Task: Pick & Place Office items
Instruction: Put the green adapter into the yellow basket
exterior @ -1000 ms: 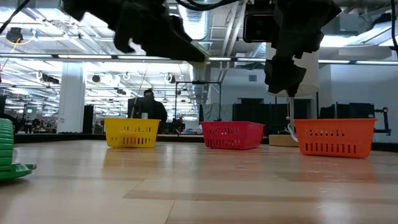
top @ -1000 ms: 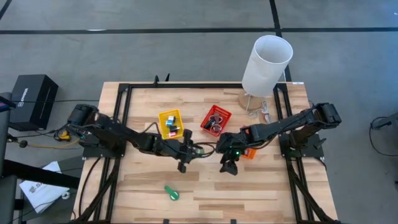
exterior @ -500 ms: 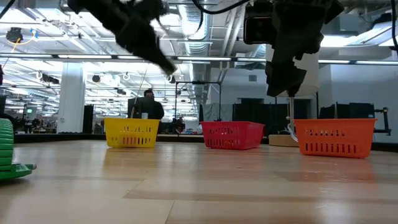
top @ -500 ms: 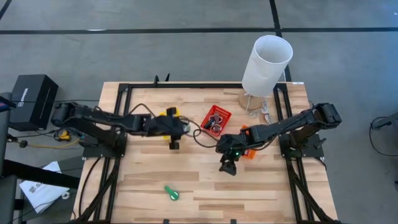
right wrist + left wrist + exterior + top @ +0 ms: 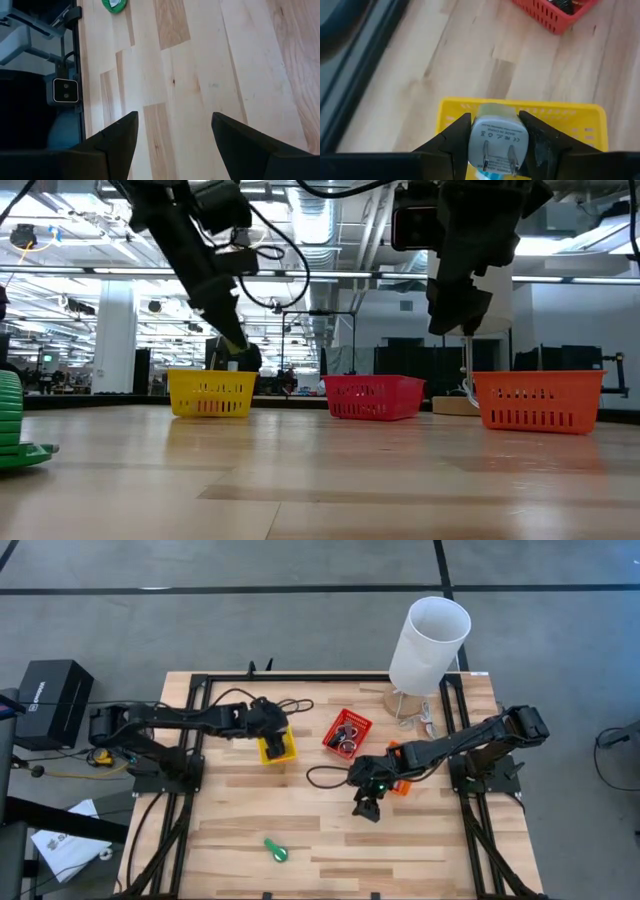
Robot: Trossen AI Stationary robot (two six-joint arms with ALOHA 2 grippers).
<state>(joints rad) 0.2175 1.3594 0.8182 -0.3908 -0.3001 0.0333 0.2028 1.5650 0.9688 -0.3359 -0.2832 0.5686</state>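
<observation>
My left gripper (image 5: 495, 131) is shut on a small white plug adapter (image 5: 495, 142) and hangs over the yellow bin (image 5: 562, 111), which my arm partly hides in the high view (image 5: 268, 748). It also shows in the low view (image 5: 232, 338), just above that bin (image 5: 211, 393). My right gripper (image 5: 172, 132) is open and empty above bare table near the table's middle (image 5: 366, 808). A green item (image 5: 276, 851) lies on the table near the front edge; it also shows in the right wrist view (image 5: 114, 4). My left gripper pinches the white plug adapter by its two opposite sides (image 5: 472, 140) between its two fingers. The two metal prongs (image 5: 499, 161) face back toward the wrist. The fingers slant down from the table's left. The adapter is lifted clear, above the yellow bin's inside.
A red bin (image 5: 347, 732) with dark items stands right of the yellow one. An orange bin (image 5: 538, 400) sits under my right arm. A tall white cylinder (image 5: 428, 643) stands at the far right. A black cord (image 5: 322, 772) lies between the arms.
My left gripper has swung from the table's middle toward the far left, carrying the white adapter, and now hangs over the yellow bin. My right gripper has kept nearly still.
</observation>
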